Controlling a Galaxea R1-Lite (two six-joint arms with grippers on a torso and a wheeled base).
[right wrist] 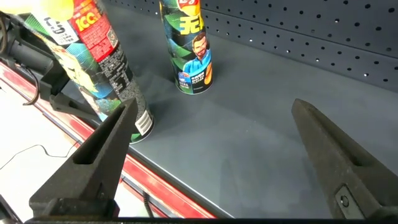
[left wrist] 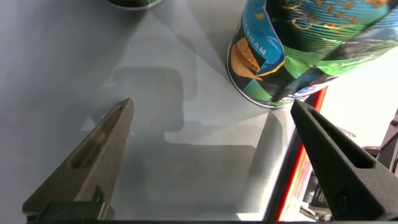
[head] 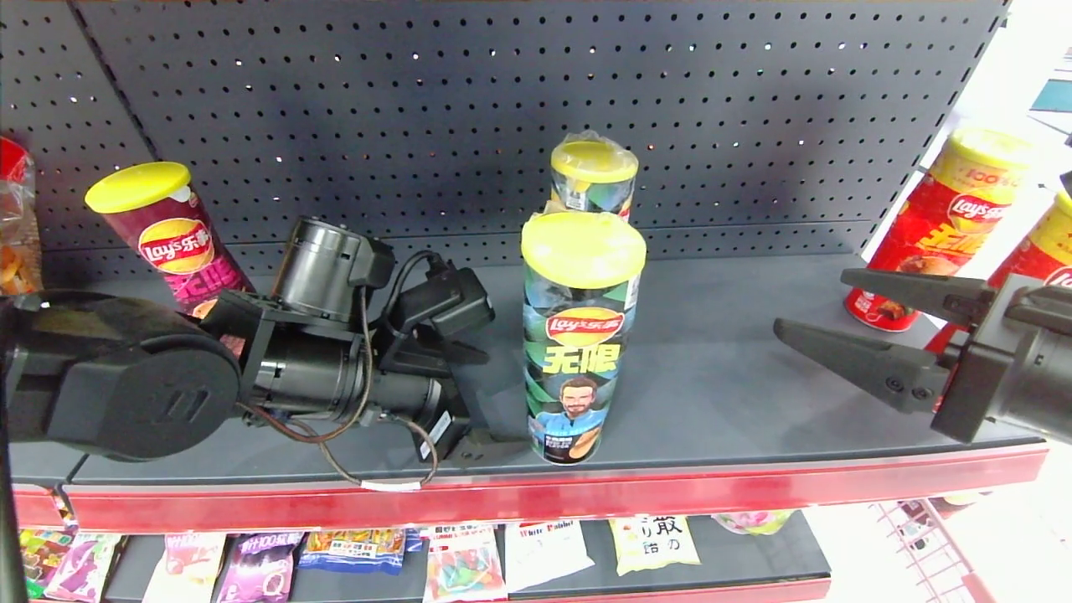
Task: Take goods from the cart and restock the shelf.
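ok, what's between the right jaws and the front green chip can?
Nothing. Only bare grey shelf board on that stretch, right up to the front green chip can; the head view shows it.

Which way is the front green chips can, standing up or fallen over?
Standing up. The front green can sits on its base on the shelf, its yellow lid on top.

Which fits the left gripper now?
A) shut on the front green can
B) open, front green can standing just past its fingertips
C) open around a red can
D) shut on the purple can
B: the left gripper is spread wide, and the front green can stands on the shelf beyond its tips, not between them.
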